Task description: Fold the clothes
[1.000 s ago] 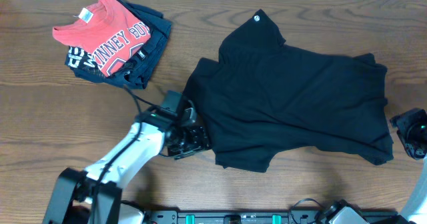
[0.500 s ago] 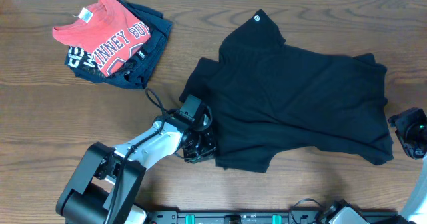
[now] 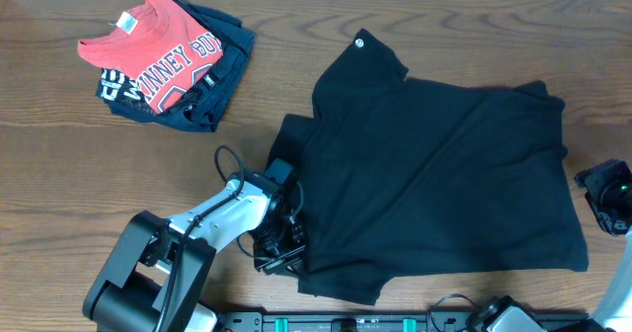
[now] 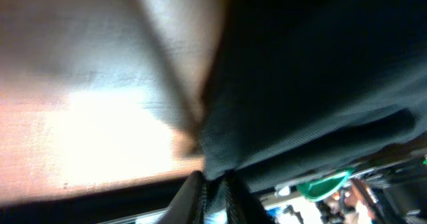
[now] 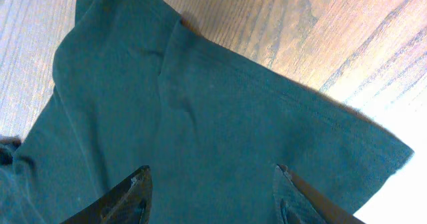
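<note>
The black T-shirt (image 3: 434, 174), with a small white logo (image 3: 360, 43), lay spread on the tabletop (image 3: 99, 194). The left jaws were pinched on its lower-left edge. The right jaws stood half open, empty, beside its right hem.

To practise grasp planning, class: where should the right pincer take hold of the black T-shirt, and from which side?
Probably take the black T-shirt by its lower right hem corner in the overhead view, coming in from the right. That corner lies flat on bare wood as a thin free edge, closest to the open right pincer, and far from the left pincer at the opposite end.
</note>
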`<state>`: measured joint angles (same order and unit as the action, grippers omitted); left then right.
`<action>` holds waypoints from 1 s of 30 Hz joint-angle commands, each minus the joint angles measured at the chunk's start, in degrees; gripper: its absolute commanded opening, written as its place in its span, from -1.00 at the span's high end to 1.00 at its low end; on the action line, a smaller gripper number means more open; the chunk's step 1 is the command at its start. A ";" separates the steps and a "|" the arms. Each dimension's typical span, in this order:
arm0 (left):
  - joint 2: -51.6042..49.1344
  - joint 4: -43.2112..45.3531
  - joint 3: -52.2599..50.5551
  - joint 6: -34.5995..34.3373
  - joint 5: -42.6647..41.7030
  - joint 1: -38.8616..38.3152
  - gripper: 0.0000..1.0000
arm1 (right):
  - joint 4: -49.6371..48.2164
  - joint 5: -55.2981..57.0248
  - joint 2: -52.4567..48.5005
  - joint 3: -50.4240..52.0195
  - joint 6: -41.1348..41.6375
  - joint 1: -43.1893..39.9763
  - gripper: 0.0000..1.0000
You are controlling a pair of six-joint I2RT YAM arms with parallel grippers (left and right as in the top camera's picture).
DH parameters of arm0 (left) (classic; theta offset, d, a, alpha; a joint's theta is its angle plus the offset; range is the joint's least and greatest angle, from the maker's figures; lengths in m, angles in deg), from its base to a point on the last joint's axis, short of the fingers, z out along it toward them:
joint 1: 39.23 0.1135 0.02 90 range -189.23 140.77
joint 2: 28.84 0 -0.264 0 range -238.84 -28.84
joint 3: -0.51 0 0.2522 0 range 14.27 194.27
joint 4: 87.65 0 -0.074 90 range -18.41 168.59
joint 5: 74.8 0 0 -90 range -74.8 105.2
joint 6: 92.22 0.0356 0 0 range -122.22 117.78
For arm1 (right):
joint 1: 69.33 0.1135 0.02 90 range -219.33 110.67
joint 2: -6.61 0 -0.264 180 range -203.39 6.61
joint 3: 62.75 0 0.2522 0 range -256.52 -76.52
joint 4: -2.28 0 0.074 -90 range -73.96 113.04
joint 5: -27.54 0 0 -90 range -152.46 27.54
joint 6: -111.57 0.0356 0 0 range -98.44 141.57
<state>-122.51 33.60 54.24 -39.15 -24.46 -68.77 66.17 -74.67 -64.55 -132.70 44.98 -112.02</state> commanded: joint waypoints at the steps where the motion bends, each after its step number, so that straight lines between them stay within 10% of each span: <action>1: -0.50 2.03 0.26 2.82 1.33 -0.11 0.55 | -0.61 0.00 0.00 0.22 -0.76 0.50 -0.15; 17: 14.67 -0.48 12.87 11.85 13.84 -0.11 0.42 | -27.69 -8.90 -10.12 10.71 -0.35 6.58 0.32; 30: 2.54 26.86 13.20 21.33 28.81 2.05 0.50 | -26.40 -1.68 -24.22 10.71 -0.28 8.96 0.53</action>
<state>-115.64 58.60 66.76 -22.89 1.09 -67.61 39.09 -78.98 -88.66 -122.12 45.01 -103.04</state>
